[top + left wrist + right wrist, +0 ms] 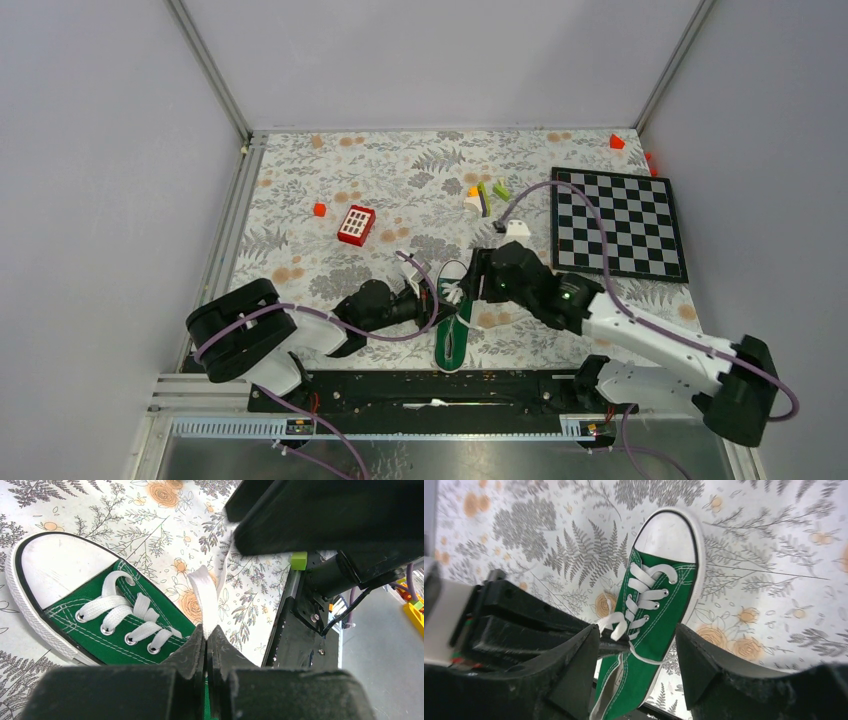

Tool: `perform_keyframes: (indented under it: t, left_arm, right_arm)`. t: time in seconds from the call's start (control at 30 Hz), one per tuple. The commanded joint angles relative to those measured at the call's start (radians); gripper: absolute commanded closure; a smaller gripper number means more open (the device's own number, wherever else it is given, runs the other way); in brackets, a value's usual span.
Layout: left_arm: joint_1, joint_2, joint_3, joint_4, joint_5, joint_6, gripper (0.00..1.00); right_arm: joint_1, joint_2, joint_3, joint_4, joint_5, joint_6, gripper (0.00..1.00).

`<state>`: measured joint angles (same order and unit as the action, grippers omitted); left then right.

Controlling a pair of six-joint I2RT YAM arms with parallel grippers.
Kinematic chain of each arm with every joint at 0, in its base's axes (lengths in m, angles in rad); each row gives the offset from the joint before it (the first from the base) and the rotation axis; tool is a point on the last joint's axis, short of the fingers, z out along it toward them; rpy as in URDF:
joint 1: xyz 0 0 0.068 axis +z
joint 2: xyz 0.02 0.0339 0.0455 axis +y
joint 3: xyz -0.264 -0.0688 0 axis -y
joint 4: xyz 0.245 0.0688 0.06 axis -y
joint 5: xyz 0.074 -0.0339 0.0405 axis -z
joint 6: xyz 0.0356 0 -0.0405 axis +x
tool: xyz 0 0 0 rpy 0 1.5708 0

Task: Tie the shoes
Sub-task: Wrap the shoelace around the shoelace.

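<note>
One green sneaker (452, 318) lies on the floral bench (400, 165) near the front edge, between the two arms, with its white toe cap pointing away from the bases. The left gripper (206, 632) has its jaws pinched flat on a white lace end (202, 592) (the strip rises out of the tips). The right gripper (636, 635) hangs over the sneaker's laced middle, jaws wide apart on either side. A chessboard (618, 222) sits well off to the right.

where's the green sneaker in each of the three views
top external: green sneaker low centre, toe pointing up the picture.
left wrist: green sneaker at left, toe upper left.
right wrist: green sneaker in the centre, toe up.
shared landmark: white toe cap.
</note>
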<state>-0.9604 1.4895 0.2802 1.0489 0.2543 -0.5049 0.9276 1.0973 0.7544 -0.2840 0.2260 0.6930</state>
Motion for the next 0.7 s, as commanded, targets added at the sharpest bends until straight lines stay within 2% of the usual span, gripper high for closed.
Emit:
perform_keyframes:
  t: [0.0, 0.03, 0.13, 0.23, 0.47, 0.67]
  left_arm:
    - [-0.002, 0.007, 0.011, 0.062, 0.046, 0.002, 1.00]
    - [-0.002, 0.006, 0.011, 0.062, 0.046, 0.003, 1.00]
    - [-0.001, 0.000, 0.008, 0.069, 0.040, -0.006, 1.00]
    - [-0.002, -0.008, 0.002, 0.084, 0.041, -0.008, 1.00]
    - [-0.002, -0.036, -0.004, 0.082, 0.016, 0.012, 1.00]
    - [-0.003, -0.027, -0.004, 0.081, 0.029, 0.014, 1.00]
  right_arm:
    - [-0.003, -0.175, -0.001, -0.119, 0.191, 0.043, 0.35]
    - [-0.004, -0.214, -0.013, -0.158, 0.229, 0.058, 0.34]
    - [-0.019, -0.310, -0.075, -0.274, 0.289, 0.127, 0.40]
    - [-0.066, -0.346, -0.152, -0.335, 0.206, 0.204, 0.45]
    - [-0.090, -0.339, -0.297, -0.335, 0.111, 0.421, 0.39]
    - [-0.186, -0.333, -0.377, -0.306, 0.082, 0.562, 0.42]
